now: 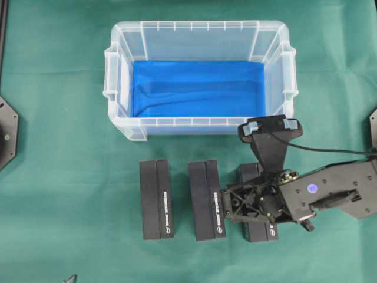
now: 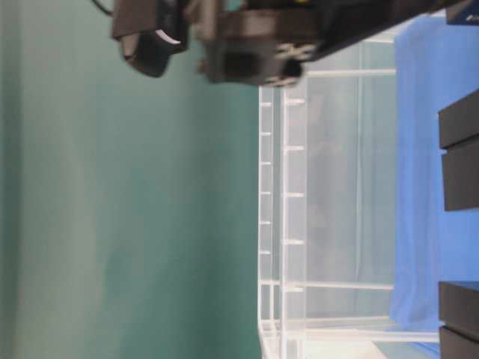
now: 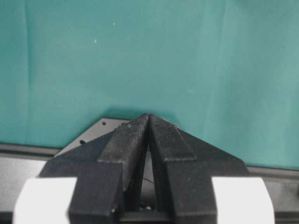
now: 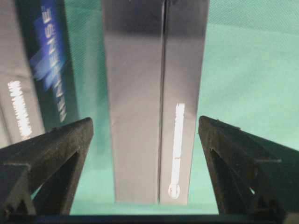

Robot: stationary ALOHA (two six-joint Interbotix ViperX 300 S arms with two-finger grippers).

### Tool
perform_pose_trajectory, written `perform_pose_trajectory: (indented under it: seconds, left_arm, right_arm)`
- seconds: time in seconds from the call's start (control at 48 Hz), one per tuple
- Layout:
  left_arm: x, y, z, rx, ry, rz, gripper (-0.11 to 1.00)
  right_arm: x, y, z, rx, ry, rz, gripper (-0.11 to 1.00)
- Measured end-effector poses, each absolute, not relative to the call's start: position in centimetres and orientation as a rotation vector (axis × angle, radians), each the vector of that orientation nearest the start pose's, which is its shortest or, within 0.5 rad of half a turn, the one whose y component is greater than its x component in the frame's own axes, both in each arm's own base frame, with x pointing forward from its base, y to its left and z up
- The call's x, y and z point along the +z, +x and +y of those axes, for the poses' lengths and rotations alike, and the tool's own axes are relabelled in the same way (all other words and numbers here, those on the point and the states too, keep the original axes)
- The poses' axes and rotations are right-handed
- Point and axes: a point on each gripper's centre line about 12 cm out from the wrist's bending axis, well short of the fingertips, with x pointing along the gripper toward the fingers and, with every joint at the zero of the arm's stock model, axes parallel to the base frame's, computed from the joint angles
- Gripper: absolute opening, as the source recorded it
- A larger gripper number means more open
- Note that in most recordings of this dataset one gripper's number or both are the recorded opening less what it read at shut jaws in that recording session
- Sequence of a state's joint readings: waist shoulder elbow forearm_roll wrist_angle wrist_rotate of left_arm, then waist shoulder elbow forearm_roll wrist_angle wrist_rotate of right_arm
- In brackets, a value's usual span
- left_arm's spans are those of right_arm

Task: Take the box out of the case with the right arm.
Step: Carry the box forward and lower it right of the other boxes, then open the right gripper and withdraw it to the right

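Observation:
The case (image 1: 121,88) is a clear bin with a blue bottom lining, and no box shows inside it. Three black boxes lie side by side on the green cloth in front of it. My right gripper (image 1: 252,205) hangs over the rightmost box (image 1: 262,232). In the right wrist view the right gripper (image 4: 145,120) is open, with that box (image 4: 149,70) lying lengthwise between the fingers (image 4: 70,140) and green cloth showing on both sides. My left gripper (image 3: 148,117) is shut on nothing, over bare cloth.
The middle box (image 1: 206,199) lies close beside the right gripper, the left box further off; the middle one (image 4: 46,65) shows at the left of the wrist view. The case wall (image 2: 329,194) stands just behind. A black mount plate (image 1: 7,132) sits at the left edge.

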State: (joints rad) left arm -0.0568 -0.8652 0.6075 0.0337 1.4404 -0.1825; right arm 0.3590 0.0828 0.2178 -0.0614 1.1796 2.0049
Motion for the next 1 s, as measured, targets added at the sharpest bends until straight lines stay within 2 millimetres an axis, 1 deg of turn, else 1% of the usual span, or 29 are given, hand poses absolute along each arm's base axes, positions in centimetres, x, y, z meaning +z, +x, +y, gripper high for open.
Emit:
perform_pose_trajectory:
  seconds: [0.313, 0.48, 0.605, 0.855, 0.938, 1.001]
  left_arm:
    - [33.4, 14.5, -0.4, 0.085, -0.104, 1.179, 0.02]
    - [33.4, 14.5, -0.4, 0.085, -0.104, 1.178, 0.02]
    - [33.4, 14.5, -0.4, 0.086, -0.103, 1.179, 0.02]
    - [33.4, 14.5, -0.4, 0.086, -0.103, 1.179, 0.02]
    - [33.4, 14.5, -0.4, 0.085, -0.104, 1.178, 0.02]
    - [33.4, 14.5, -0.4, 0.086, -0.105, 1.179, 0.02]
  right_arm:
    - [28.4, 35.4, 11.8, -1.213, 1.232, 1.056, 0.87]
    - [31.0, 35.4, 11.3, -1.213, 1.203, 1.058, 0.87]
    - [31.6, 35.5, 11.0, -1.213, 1.205, 1.054, 0.87]
    - [31.6, 35.5, 10.7, -1.226, 1.2, 1.057, 0.87]
    - [31.4, 35.0, 10.6, -1.238, 1.192, 1.062, 0.87]
    - [31.4, 34.3, 10.5, -1.243, 1.194, 1.063, 0.87]
